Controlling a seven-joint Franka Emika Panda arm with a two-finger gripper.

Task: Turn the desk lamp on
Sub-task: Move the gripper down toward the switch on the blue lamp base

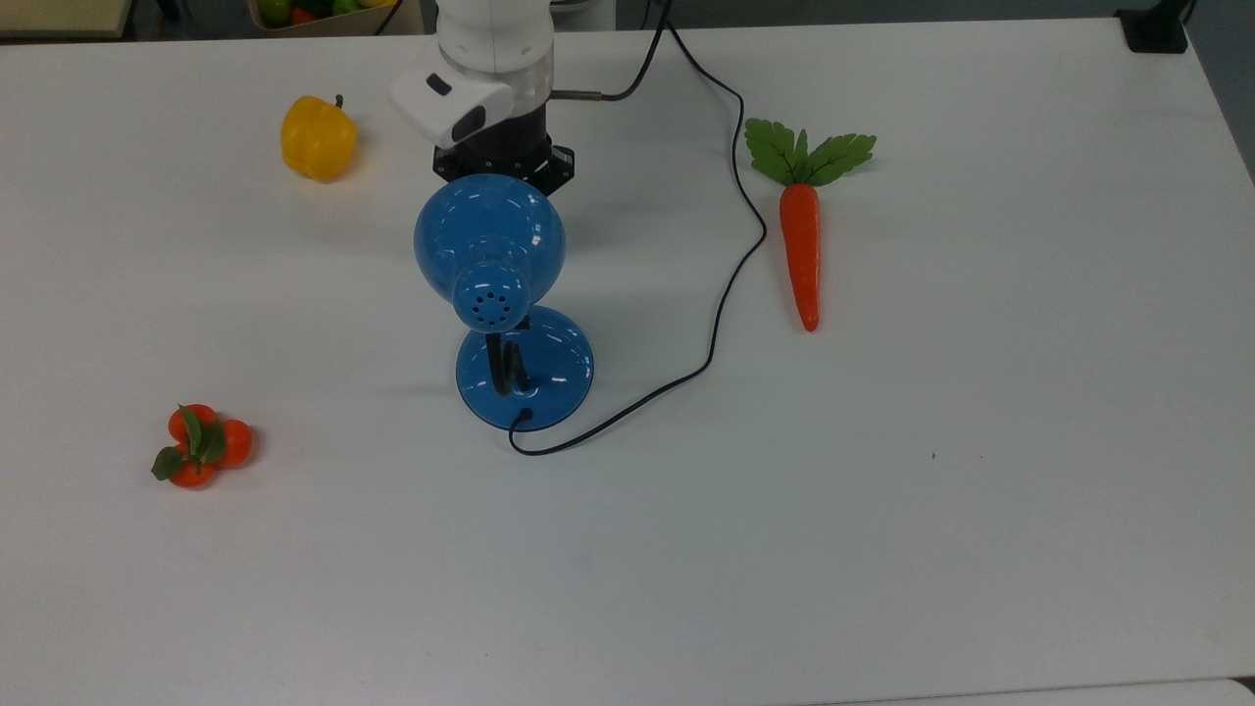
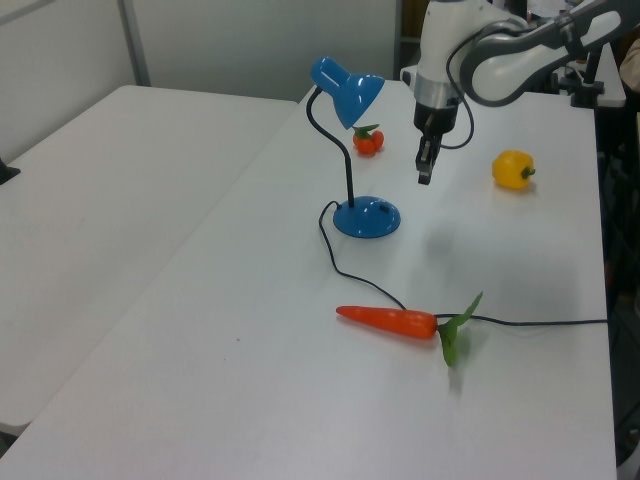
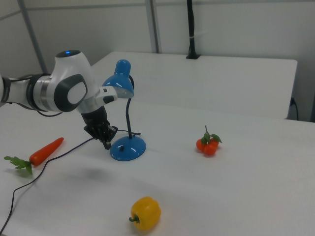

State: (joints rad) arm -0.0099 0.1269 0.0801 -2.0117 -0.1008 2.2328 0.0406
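Observation:
The desk lamp stands mid-table, with a glossy blue dome shade [image 1: 490,230], a vented cap [image 1: 490,300], a black bent neck [image 2: 345,150] and a round blue base [image 1: 549,371]. Its thin black cord [image 1: 727,279] curls off toward the top view's upper edge. In the top view the arm's wrist [image 1: 490,93] sits just behind the shade, which hides the fingertips. My gripper [image 2: 424,177] points down, shut and holding nothing. It hangs above the table a little to the left view's right of the base [image 2: 366,218]. In the right view the gripper [image 3: 107,144] hovers close beside the base [image 3: 128,148], not touching.
A yellow bell pepper [image 1: 317,137] lies at the top view's upper left, and a cluster of tomatoes [image 1: 199,446] at the lower left. A carrot [image 1: 802,240] lies right of the cord. A tray of fruit [image 1: 294,12] sits past the table's far edge.

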